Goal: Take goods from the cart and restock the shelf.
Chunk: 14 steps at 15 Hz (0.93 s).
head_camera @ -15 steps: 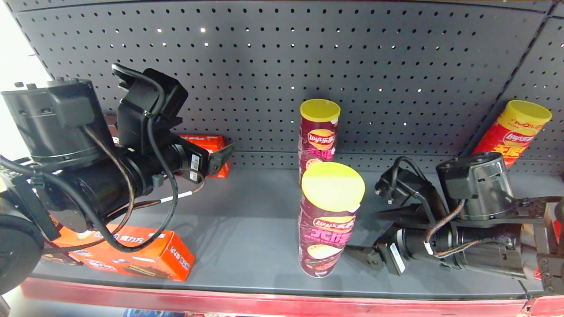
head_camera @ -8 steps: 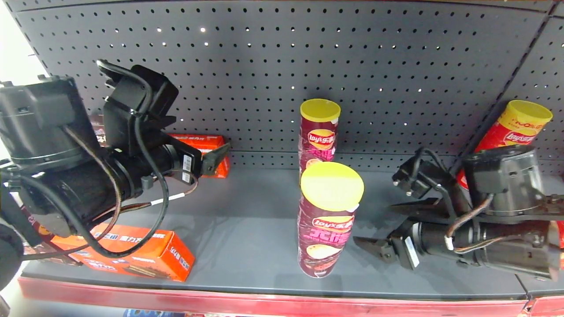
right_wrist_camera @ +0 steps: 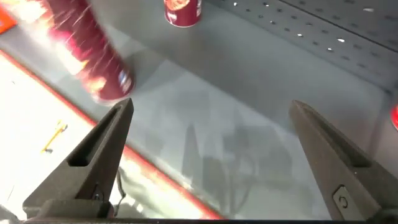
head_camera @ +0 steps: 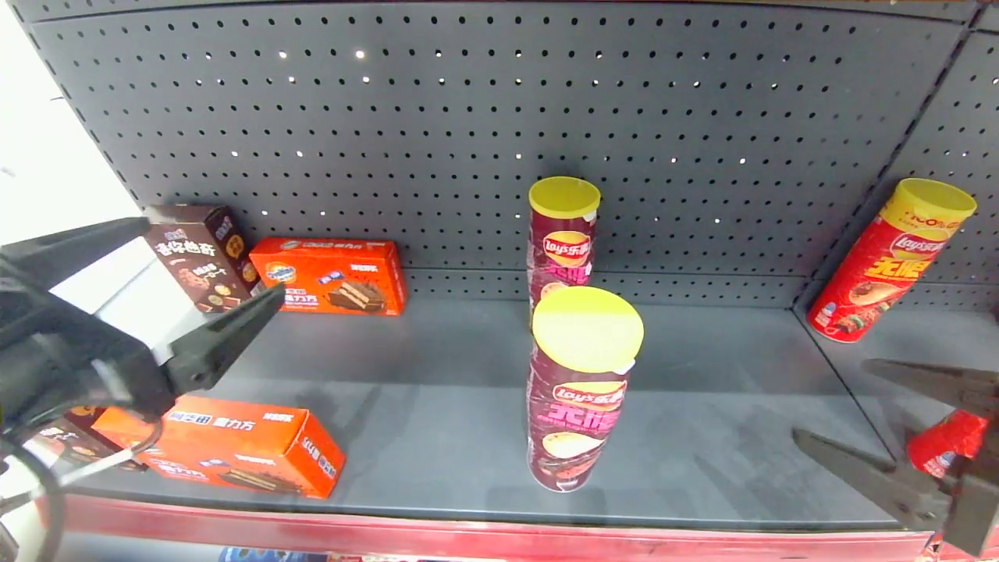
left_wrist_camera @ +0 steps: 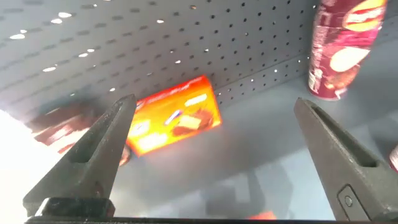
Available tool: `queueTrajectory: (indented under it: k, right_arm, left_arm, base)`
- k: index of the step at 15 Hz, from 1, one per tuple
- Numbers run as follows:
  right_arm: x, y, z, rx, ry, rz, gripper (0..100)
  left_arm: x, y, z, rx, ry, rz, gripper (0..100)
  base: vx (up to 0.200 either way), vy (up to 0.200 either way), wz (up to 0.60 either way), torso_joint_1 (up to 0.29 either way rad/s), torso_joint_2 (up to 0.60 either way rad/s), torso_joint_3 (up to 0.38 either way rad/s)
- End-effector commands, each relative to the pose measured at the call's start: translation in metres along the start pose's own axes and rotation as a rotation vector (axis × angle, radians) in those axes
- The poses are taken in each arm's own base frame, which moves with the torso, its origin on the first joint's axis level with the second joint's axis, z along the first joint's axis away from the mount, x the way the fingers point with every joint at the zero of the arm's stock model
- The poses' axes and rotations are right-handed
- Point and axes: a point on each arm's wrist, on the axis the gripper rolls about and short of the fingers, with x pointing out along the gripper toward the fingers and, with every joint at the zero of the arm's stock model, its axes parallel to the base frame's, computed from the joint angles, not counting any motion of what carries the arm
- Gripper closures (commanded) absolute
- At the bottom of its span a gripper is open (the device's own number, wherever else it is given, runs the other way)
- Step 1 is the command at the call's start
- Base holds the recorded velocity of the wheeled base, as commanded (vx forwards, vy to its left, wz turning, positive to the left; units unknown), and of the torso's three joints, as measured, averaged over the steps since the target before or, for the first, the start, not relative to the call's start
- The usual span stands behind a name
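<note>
Head view: the left gripper (head_camera: 212, 259) and right gripper (head_camera: 831, 398) both hang spread and empty at the front edge of the shelf (head_camera: 437, 406). The front chip can (head_camera: 581, 390) stands upright between them, ahead and to the left of the right gripper, which I judge the nearer; a red chip can (head_camera: 944, 441) beside its fingers is cut off. Left wrist view: an orange box (left_wrist_camera: 177, 121) lies straight ahead of the open fingers, and the rear chip can (left_wrist_camera: 339, 50) stands off to their right, its top cropped. Right wrist view: the front chip can is a blur beyond the left finger.
</note>
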Motion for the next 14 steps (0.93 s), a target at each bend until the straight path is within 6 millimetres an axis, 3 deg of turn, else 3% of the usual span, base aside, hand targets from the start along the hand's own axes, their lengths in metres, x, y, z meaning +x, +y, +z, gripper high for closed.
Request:
queueTrajectory:
  k: [1,2,4,5,6,7,9,11,14]
  right_arm:
    - [-0.062,-0.001,-0.042,0.01,-0.139,-0.014,0]
    - [-0.069,-0.001,-0.051,0.013,-0.154,-0.017,0]
    - [-0.081,0.001,-0.083,0.021,-0.159,-0.027,0]
    - [-0.083,0.003,-0.097,0.021,-0.145,-0.028,0]
    - [-0.083,0.003,-0.097,0.021,-0.145,-0.028,0]
    - [-0.084,0.006,-0.123,0.031,-0.11,-0.034,0]
    - [-0.085,0.007,-0.135,0.04,-0.083,-0.059,0]
    - [-0.092,0.009,-0.153,0.09,0.018,-0.101,0]
    - [-0.086,0.008,-0.152,0.16,0.145,-0.295,0]
  left_arm:
    - [-0.087,0.007,-0.032,-0.015,-0.115,0.041,0]
    - [-0.1,0.006,-0.042,-0.016,-0.13,0.051,0]
    - [-0.132,0.0,-0.082,-0.003,-0.1,0.075,0]
    - [-0.142,-0.003,-0.097,0.004,-0.065,0.073,0]
    - [-0.142,-0.003,-0.097,0.004,-0.065,0.073,0]
    - [-0.162,-0.01,-0.126,0.026,0.049,0.062,0]
    - [-0.175,-0.014,-0.146,0.033,0.099,0.052,0]
    - [-0.179,-0.018,-0.153,0.022,0.159,0.114,0]
    - [-0.169,-0.02,-0.15,0.004,0.311,0.198,0]
  base:
    - [0.0,0.0,0.0,0.0,0.0,0.0]
    - [0.0,0.0,0.0,0.0,0.0,0.0]
    - [0.0,0.0,0.0,0.0,0.0,0.0]
    - [0.0,0.0,0.0,0.0,0.0,0.0]
    - [0.0,0.0,0.0,0.0,0.0,0.0]
    - [0.0,0.0,0.0,0.0,0.0,0.0]
    - [0.0,0.0,0.0,0.0,0.0,0.0]
    - [0.0,0.0,0.0,0.0,0.0,0.0]
    - [0.0,0.0,0.0,0.0,0.0,0.0]
